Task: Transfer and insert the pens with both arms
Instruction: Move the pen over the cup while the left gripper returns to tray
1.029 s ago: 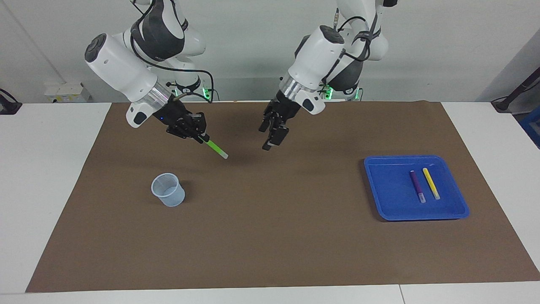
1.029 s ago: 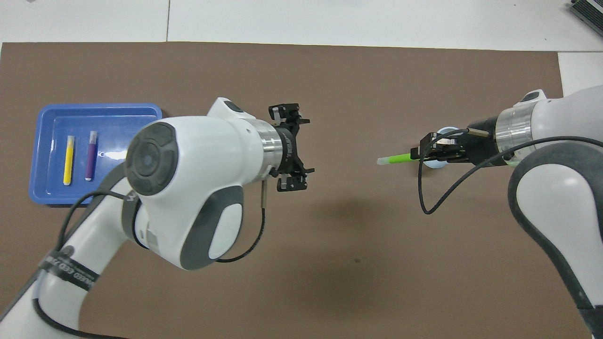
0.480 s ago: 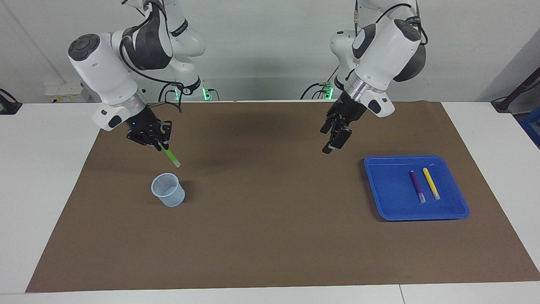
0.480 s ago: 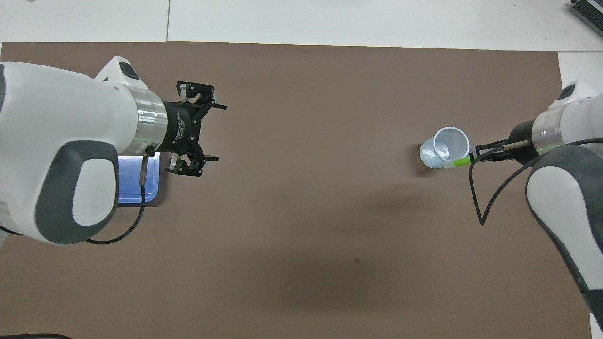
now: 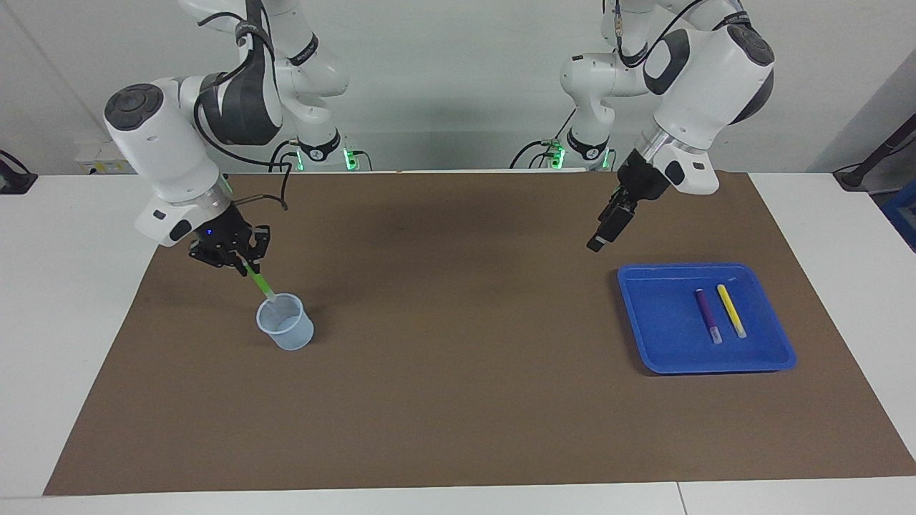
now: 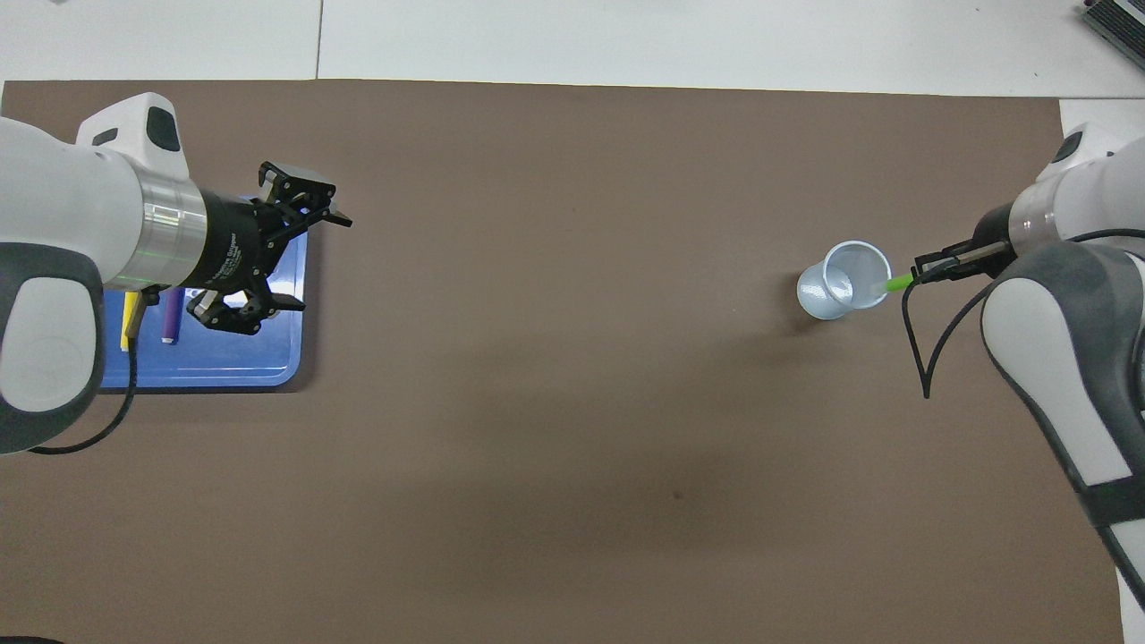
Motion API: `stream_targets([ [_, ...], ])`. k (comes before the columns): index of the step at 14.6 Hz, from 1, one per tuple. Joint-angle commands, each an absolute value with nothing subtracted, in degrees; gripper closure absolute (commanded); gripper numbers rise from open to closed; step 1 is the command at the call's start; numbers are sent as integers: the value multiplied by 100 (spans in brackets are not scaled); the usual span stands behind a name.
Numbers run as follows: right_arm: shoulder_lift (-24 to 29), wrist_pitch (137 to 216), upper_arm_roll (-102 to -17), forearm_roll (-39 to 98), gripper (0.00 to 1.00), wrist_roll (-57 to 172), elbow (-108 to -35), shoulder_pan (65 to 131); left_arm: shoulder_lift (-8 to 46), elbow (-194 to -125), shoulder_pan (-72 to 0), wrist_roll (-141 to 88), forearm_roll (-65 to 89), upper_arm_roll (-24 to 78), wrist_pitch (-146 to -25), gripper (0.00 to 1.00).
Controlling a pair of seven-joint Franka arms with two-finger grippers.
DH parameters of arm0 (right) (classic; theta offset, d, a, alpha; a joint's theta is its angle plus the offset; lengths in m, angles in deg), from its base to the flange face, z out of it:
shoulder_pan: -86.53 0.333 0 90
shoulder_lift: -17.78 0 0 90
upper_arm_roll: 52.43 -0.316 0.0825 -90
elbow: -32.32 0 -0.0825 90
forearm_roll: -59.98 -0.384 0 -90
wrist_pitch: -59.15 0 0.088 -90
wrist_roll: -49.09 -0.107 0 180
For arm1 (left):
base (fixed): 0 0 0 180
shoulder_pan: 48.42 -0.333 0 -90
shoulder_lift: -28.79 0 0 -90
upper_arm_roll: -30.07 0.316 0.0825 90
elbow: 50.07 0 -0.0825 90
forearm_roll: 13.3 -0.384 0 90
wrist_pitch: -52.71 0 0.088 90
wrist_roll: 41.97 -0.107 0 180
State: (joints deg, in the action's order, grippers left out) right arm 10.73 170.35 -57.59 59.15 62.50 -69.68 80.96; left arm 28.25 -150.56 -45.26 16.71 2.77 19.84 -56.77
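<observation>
While my right gripper (image 5: 245, 266) clamps the green pen (image 5: 262, 285) at a slant over the cup (image 5: 285, 331), the risk is letting go with the tip seemingly only at the rim: the pen could catch the edge, tip the light cup, or fall onto the mat (image 5: 458, 400). My right wrist angles downward. My left gripper (image 5: 605, 232), fingers spread and empty, hangs by the blue tray (image 5: 644, 336) edge, where the purple pen (image 5: 708, 315) and yellow pen (image 5: 731, 310) lie.
</observation>
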Motion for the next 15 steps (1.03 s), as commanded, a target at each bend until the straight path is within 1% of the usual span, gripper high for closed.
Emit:
stream_targets([
  [1,908,17200,-5796,6051,100,6368,-6796,8064,2967,-15115,-4798,544,7,1970,-5268,0],
  [5,732,17174,-5796,6103,100,6359,-6524,8126,3002,-15167,-5026,-669,-450,1970,-5188,0],
  [7,706,17209,-5796,6103,100,6359,-6532,8134,3028,-15176,-5149,-1303,-486,1970,-5162,0],
  [12,363,17586,-5796,6095,100,6298,-6602,8161,3046,-15194,-5422,-2394,-1004,1970,-4899,0],
  [14,345,17631,-5796,6095,52,6263,-6646,8169,3046,-15194,-5440,-2474,-1135,1979,-4898,0],
  [15,345,17631,-5796,6095,12,6254,-6646,8161,3046,-15194,-5440,-2518,-1206,1979,-4898,0],
])
